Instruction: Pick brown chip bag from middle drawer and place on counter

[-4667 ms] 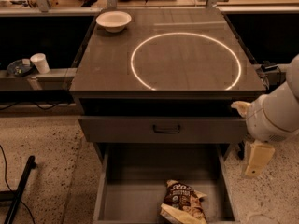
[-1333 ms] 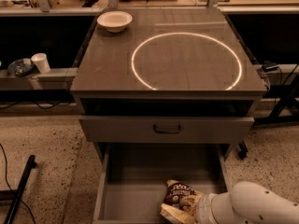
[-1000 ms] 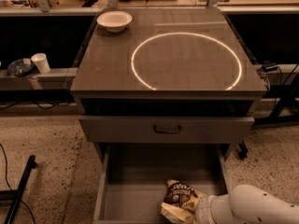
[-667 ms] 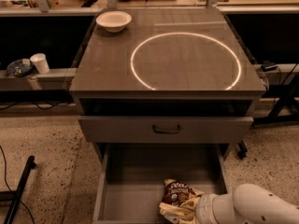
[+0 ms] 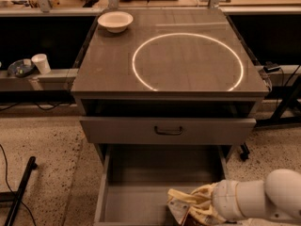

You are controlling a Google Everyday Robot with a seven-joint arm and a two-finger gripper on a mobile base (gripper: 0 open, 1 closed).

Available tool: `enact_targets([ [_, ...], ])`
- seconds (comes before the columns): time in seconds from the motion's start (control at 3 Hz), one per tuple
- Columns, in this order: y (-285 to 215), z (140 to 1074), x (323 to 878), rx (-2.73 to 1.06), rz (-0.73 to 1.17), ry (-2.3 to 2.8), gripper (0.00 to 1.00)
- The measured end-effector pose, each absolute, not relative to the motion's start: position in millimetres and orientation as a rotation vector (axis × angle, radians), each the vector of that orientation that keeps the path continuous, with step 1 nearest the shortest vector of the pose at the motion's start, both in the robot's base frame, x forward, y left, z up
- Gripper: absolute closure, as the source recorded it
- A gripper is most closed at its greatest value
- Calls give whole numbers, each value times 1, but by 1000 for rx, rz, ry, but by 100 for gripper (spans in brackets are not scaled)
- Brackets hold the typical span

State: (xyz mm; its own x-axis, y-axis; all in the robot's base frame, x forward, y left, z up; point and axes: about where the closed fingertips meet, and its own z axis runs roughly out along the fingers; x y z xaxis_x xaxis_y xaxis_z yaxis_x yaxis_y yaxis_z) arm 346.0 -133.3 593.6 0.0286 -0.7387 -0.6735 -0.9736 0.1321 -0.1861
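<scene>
The middle drawer (image 5: 141, 192) is pulled out at the bottom of the cabinet, its grey floor bare on the left. The brown chip bag (image 5: 180, 214) lies at the drawer's front right, mostly covered; only a crumpled pale and brown corner shows. My gripper (image 5: 182, 201) reaches in from the lower right on a white arm (image 5: 263, 199), and its cream fingers (image 5: 188, 195) are closed over the top of the bag. The counter (image 5: 108, 69), glossy grey-brown with a bright ring, is above.
A white bowl (image 5: 115, 20) sits at the counter's back left corner. The closed drawer front with a black handle (image 5: 168, 130) overhangs the open drawer. A white cup (image 5: 41, 63) stands on a ledge to the left. A black pole (image 5: 19, 192) lies on the floor.
My arm came down from the cabinet's right side to the drawer's front right. The bag shifted slightly right, and my fingers now cover most of it.
</scene>
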Motion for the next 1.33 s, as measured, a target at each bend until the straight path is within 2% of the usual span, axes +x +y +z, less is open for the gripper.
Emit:
enact_targets([
  [0.67, -189, 763, 386, -1828, 212, 1576, 100],
  [1.33, -205, 894, 443, -2000, 79, 1529, 100],
])
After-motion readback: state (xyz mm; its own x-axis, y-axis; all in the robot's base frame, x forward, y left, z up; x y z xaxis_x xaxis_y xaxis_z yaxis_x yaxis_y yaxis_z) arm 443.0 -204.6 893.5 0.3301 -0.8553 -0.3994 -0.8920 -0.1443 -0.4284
